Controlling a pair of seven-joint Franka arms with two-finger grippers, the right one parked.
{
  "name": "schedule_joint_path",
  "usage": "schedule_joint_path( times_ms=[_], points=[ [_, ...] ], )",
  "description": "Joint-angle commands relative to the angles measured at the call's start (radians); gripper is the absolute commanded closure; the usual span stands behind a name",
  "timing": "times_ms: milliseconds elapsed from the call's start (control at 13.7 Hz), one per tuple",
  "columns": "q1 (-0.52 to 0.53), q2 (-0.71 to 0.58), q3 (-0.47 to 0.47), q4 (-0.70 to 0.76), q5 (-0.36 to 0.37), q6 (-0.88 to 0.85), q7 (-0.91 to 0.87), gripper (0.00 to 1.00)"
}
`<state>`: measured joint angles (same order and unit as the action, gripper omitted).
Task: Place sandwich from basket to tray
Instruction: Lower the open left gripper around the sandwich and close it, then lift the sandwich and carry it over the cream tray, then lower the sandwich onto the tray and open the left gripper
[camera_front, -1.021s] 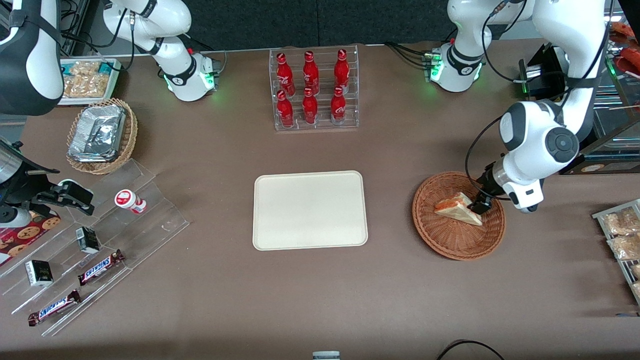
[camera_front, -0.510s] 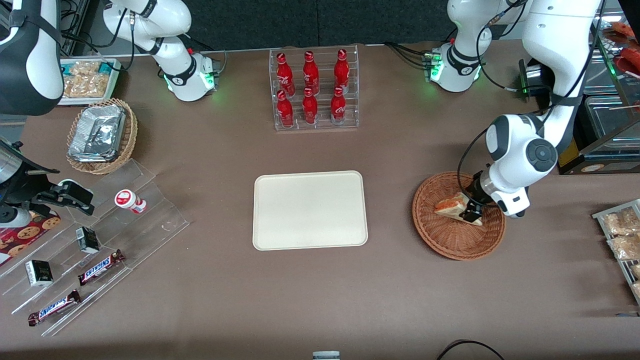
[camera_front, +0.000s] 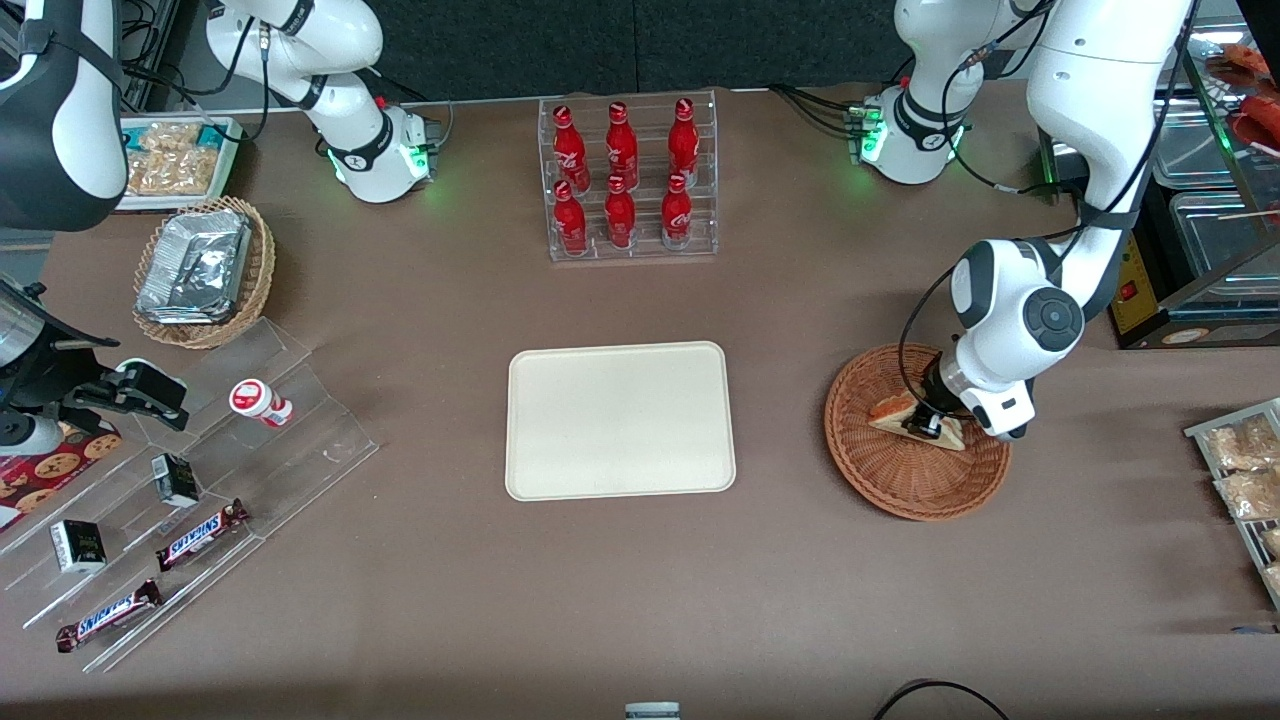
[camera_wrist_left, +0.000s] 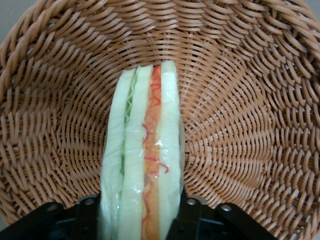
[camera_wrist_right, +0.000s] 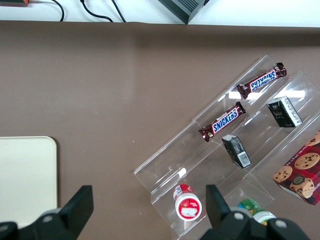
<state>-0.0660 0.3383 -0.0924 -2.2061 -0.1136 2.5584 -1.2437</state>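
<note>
The sandwich (camera_front: 905, 413) lies inside the basket (camera_front: 917, 432), standing on edge so that its white bread slices and the orange-red and green filling layers face the wrist camera (camera_wrist_left: 142, 165). The pincer (camera_front: 925, 424) is down in the basket with one finger on each flat bread face; in the wrist view both fingers (camera_wrist_left: 86, 212) press against the bread, so it is closed on the sandwich. The sandwich's lower edge looks to be at the woven bottom, though actual contact with the wicker cannot be told.

The basket (camera_wrist_left: 240, 95) sits on the brown worktop (camera_front: 780, 330) toward the working arm's end. The tray (camera_front: 620, 421) lies flat near the middle of the worktop, well apart from the basket, with nothing on it.

Farther from the front camera than the tray stands a clear rack (camera_front: 632, 180) with six red bottles. Toward the parked arm's end are a lighter wicker basket of foil packs (camera_front: 200, 272) and a stepped clear display (camera_front: 190, 480) holding chocolate bars (camera_front: 200, 534) and small boxes.
</note>
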Motion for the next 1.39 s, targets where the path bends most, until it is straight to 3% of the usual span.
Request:
schedule_joint_path(
  times_ms=[0,146,365,510,1021,1312],
  points=[
    [-0.018,-0.036,0.005,0.002,-0.003,-0.001,0.010,1.00],
    [-0.021,-0.106,-0.009,0.052,0.000,-0.113,0.087,1.00],
    [-0.038,-0.098,-0.085,0.354,0.003,-0.471,0.150,0.99],
    [-0.111,-0.035,-0.104,0.549,0.003,-0.611,0.179,0.99],
    [-0.461,0.232,-0.116,0.847,0.043,-0.630,0.276,0.99],
    [-0.622,0.437,-0.115,0.985,0.175,-0.590,0.297,0.99]
  ],
)
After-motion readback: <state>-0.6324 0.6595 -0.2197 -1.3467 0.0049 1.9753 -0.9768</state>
